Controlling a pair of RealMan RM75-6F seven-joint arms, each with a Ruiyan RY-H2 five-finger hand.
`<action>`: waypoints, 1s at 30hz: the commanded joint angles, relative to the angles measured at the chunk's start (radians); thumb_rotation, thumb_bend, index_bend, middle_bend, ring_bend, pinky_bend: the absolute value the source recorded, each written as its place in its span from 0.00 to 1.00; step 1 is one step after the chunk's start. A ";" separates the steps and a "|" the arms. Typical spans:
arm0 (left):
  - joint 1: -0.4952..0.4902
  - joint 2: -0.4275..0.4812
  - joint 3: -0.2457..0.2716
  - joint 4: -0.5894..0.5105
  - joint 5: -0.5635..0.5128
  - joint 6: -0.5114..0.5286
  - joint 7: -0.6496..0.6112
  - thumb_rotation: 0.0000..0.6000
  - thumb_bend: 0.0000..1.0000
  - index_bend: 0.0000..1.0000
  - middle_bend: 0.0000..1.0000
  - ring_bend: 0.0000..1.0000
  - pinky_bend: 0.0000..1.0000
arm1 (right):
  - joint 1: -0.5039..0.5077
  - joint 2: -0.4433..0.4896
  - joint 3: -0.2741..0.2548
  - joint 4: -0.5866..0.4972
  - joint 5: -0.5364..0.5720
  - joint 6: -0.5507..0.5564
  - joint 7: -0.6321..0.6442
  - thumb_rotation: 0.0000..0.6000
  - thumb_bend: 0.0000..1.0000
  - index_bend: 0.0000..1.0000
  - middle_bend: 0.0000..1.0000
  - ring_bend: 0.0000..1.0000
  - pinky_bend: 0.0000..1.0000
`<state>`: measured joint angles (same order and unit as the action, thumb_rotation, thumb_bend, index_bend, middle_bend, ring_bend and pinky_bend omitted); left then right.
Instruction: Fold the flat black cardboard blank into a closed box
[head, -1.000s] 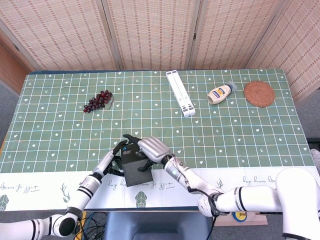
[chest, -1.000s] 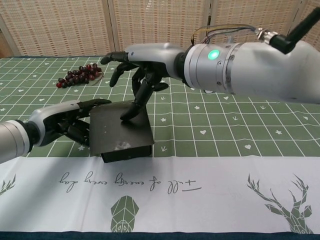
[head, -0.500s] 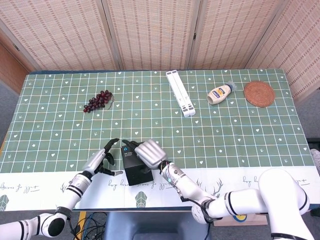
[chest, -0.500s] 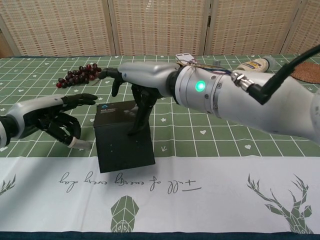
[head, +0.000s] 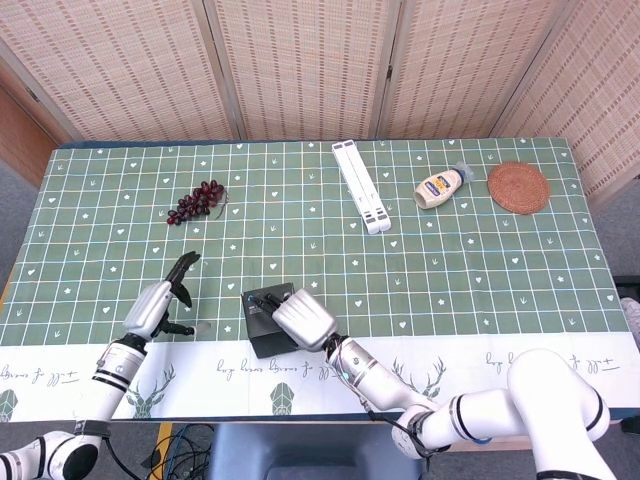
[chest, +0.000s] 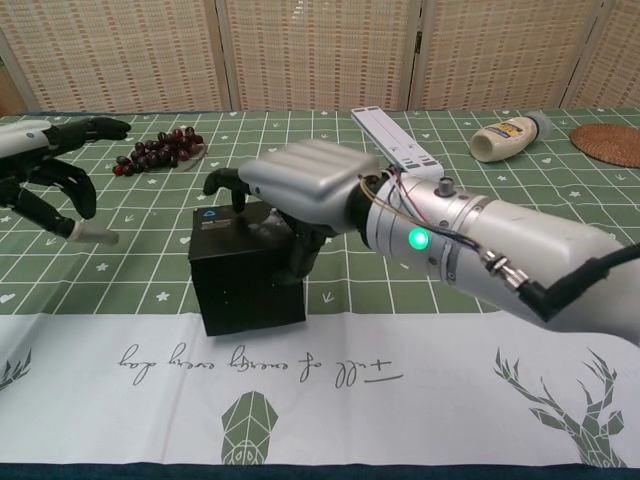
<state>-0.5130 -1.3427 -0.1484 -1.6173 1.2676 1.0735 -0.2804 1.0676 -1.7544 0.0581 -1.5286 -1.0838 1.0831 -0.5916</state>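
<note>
Grapes (head: 196, 201), white stand (head: 361, 186), bottle (head: 440, 186), coaster (head: 518, 187)

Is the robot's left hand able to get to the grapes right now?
Probably yes. The left hand is lifted, holding nothing, and only bare tablecloth lies between it and the grapes. The right hand stays over on the black box.

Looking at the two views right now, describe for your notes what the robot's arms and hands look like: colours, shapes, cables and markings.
Both arms are smooth, rounded tubes in silver-white. The right hand has a silver metallic back and black fingers; its forearm carries a glowing green light, thin coloured wires at the wrist, and a black cable further back. The left hand matches: silver shell, black fingers, with dark rings at the wrist.
</note>
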 joint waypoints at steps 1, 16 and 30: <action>0.007 0.011 -0.008 -0.009 0.007 0.009 -0.014 1.00 0.10 0.00 0.02 0.51 0.43 | -0.021 -0.045 -0.017 0.075 -0.065 0.027 -0.027 1.00 0.30 0.22 0.30 0.63 0.90; 0.025 0.040 -0.023 -0.027 0.041 0.048 -0.025 1.00 0.10 0.00 0.02 0.51 0.43 | -0.081 -0.061 0.006 0.126 -0.149 0.029 -0.056 1.00 0.31 0.31 0.33 0.65 0.90; 0.100 0.079 -0.006 0.016 0.047 0.203 0.233 1.00 0.10 0.00 0.00 0.13 0.32 | -0.309 0.329 -0.040 -0.257 -0.268 0.216 0.164 1.00 0.32 0.28 0.32 0.47 0.82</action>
<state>-0.4320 -1.2823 -0.1598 -1.6028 1.3188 1.2541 -0.0777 0.8222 -1.5128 0.0423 -1.7067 -1.3183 1.2502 -0.4970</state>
